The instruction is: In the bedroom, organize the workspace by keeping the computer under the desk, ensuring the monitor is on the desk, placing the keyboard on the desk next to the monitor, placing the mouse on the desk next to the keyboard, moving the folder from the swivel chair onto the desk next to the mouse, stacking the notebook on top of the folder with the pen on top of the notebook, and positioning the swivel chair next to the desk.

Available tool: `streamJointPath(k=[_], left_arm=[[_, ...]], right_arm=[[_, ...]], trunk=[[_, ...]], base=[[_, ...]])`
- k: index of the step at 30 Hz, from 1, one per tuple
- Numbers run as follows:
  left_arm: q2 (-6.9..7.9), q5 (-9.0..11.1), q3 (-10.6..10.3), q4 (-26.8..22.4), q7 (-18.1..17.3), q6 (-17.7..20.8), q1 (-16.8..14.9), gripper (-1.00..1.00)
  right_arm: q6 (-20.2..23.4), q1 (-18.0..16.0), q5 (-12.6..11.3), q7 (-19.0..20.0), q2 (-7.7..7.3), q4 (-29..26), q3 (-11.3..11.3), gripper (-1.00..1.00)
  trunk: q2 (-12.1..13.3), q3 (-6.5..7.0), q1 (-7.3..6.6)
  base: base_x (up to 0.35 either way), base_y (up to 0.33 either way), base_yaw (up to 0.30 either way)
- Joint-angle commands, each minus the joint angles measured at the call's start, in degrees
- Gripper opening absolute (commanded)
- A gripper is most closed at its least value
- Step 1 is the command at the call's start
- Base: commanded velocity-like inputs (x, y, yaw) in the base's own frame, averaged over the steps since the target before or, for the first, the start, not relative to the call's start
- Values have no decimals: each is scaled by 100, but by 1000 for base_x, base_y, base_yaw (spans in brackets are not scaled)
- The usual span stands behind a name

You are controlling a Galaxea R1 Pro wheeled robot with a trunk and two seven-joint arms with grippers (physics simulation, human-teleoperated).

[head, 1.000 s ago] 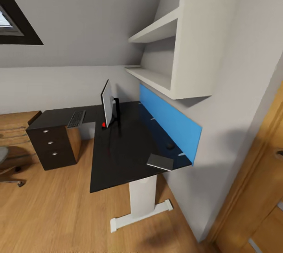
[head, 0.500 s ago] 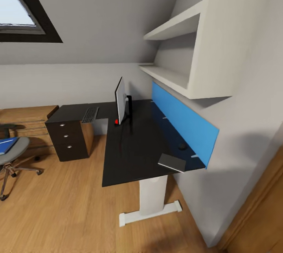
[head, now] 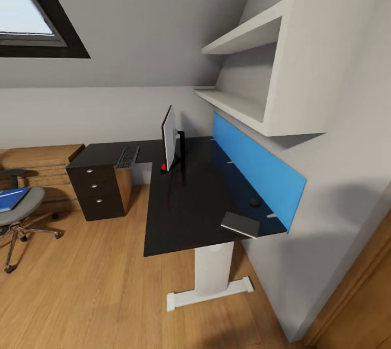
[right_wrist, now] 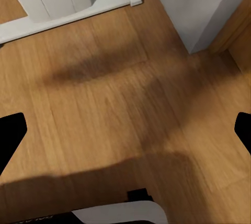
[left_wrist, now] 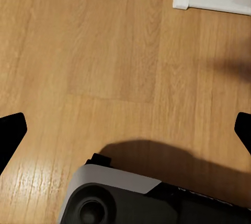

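The blue folder [head: 11, 198] lies on the swivel chair [head: 20, 209] at far left. On the desk [head: 179, 208]: monitor [head: 169, 138], keyboard [head: 127, 157], mouse [head: 254, 203], notebook [head: 240, 223]. Both grippers [left_wrist: 125, 130] [right_wrist: 125, 130] gape wide, empty, over the floor [head: 92, 289].

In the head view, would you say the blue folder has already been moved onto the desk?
No, the folder lies on the seat of the swivel chair, apart from the desk.
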Motion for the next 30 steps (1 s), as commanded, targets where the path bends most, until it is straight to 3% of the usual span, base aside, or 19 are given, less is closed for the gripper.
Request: streamJointPath(k=[1, 13, 24, 30], left_arm=[[6, 36, -48, -10, 50, -14, 0, 100], [6, 29, -56, -11, 27, -25, 1, 100], [6, 27, -57, -10, 25, -15, 1, 100], [6, 33, -57, -10, 31, -14, 4, 100]], right_arm=[[-20, -6, -24, -23, 2, 10, 49, 100], [-12, -6, -26, -22, 1, 10, 49, 100], [-11, -6, -26, -22, 1, 10, 49, 100], [-11, -6, -26, -22, 1, 10, 49, 100]], trunk=[[-6, -7, 1], [-6, -7, 1], [-6, -7, 1], [-6, -7, 1]], base=[[0, 0, 0], [7, 0, 0], [264, 0, 0], [46, 0, 0]])
